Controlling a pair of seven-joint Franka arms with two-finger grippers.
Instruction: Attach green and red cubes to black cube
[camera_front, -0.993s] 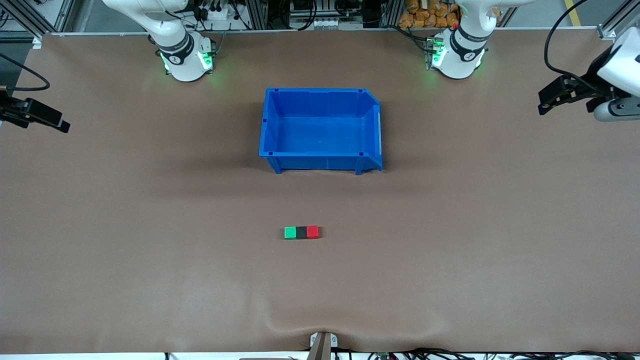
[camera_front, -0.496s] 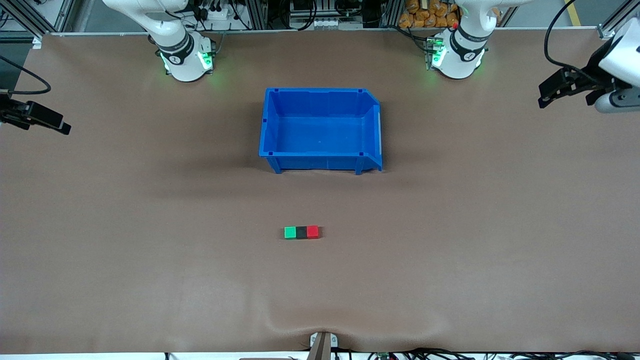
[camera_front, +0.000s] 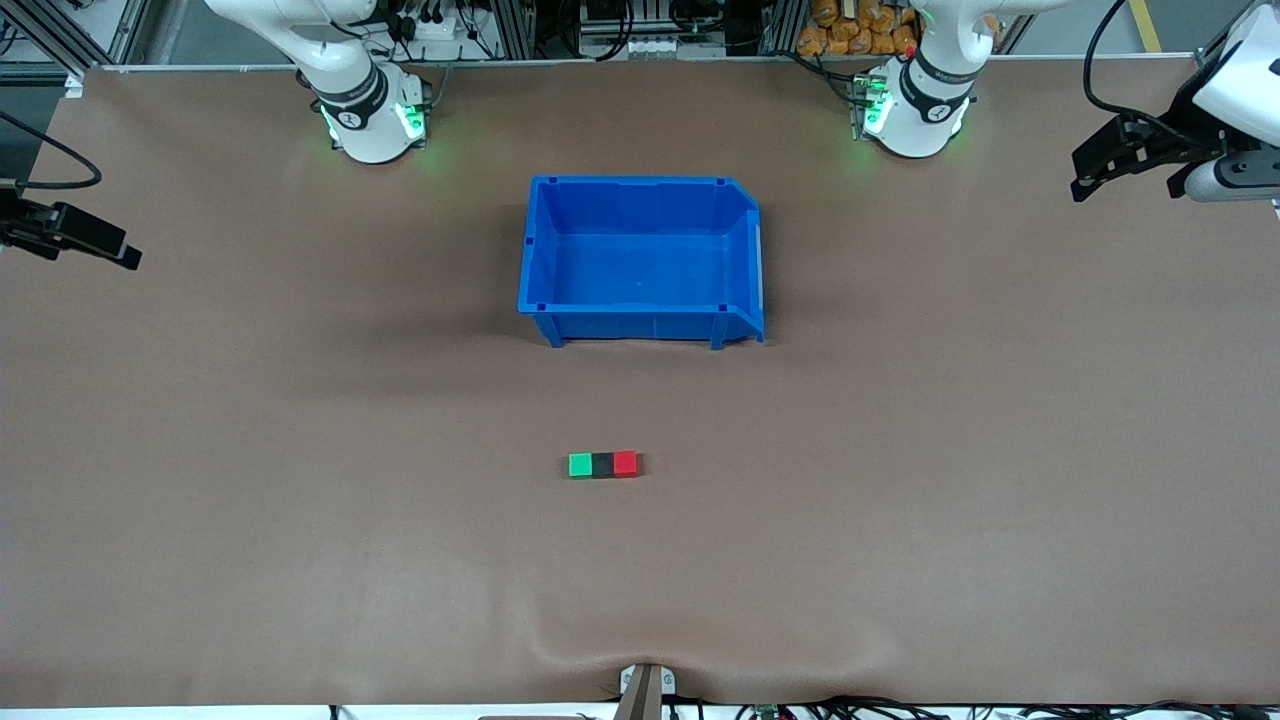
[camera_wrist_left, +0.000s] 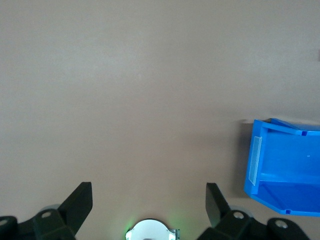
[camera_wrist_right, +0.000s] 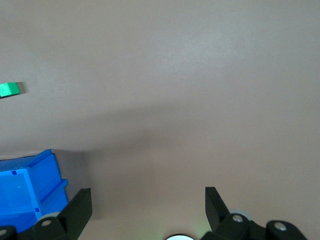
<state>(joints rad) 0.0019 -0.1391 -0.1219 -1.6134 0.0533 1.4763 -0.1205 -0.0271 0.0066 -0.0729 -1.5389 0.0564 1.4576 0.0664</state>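
Left gripper (camera_front: 1085, 172) has drifted up toward its table end, jaws wide, empty. Right gripper (camera_front: 128, 256) waits, spread too. Green cube (camera_front: 580, 465), black cube (camera_front: 603, 465), red cube (camera_front: 625, 463) sit joined, nearer the camera than the blue bin (camera_front: 640, 313).

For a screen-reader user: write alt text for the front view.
A green cube, black cube and red cube sit joined in a row on the brown table, nearer the camera than an empty blue bin. The open left gripper and right gripper hover over the table's ends.
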